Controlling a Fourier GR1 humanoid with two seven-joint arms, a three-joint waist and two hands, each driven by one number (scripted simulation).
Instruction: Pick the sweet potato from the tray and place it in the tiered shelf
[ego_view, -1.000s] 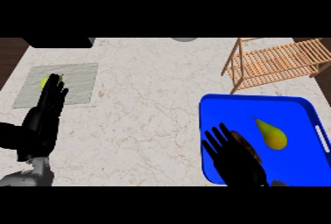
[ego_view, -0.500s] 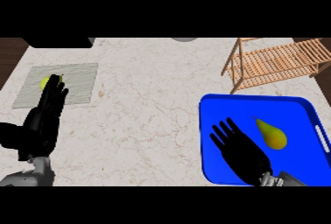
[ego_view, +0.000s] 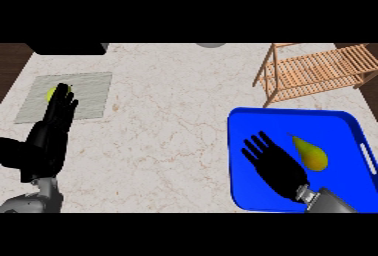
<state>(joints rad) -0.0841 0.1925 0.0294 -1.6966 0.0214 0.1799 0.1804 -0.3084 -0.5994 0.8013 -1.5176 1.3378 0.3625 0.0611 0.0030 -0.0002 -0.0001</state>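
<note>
- Worktop (ego_view: 170, 130): pale marble.
- Tray (ego_view: 251, 197): blue, near right.
- Pear (ego_view: 311, 153): lies in the tray's right half, untouched.
- Right hand (ego_view: 277, 165): over the tray, just left of the pear. Its fingers (ego_view: 258, 146) are straight and spread, holding nothing.
- Left hand (ego_view: 50, 132): rests at the left edge, fingers straight, empty.
- Tiered shelf (ego_view: 319, 70): wooden, far right, beyond the tray.
- Step: the reach; the pick is not yet made.
- Next: likely a shift right and down, then curling the fingers round the sweet potato.
- Change: the right hand has advanced farther across the tray. The pear and left hand are unmoved.
</note>
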